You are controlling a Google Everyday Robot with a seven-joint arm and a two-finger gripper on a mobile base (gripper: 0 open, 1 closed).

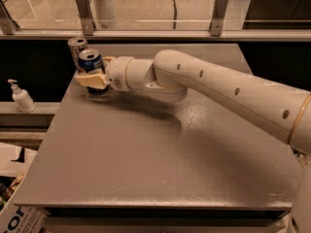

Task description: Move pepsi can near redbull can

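The pepsi can (90, 60), dark blue with a silver top, stands at the far left corner of the grey table (146, 149). The redbull can (77, 46), slim and silver, stands just behind and to the left of it, almost touching. My gripper (93, 71) reaches in from the right and is opening around the pepsi can. One cream finger (90, 79) covers the can's lower front and the other sits behind it. The can's base shows below the finger.
A white pump bottle (21, 97) stands on a lower ledge left of the table. A glass rail with metal posts (217, 13) runs along the table's far edge. A cardboard box (14, 212) sits on the floor at lower left.
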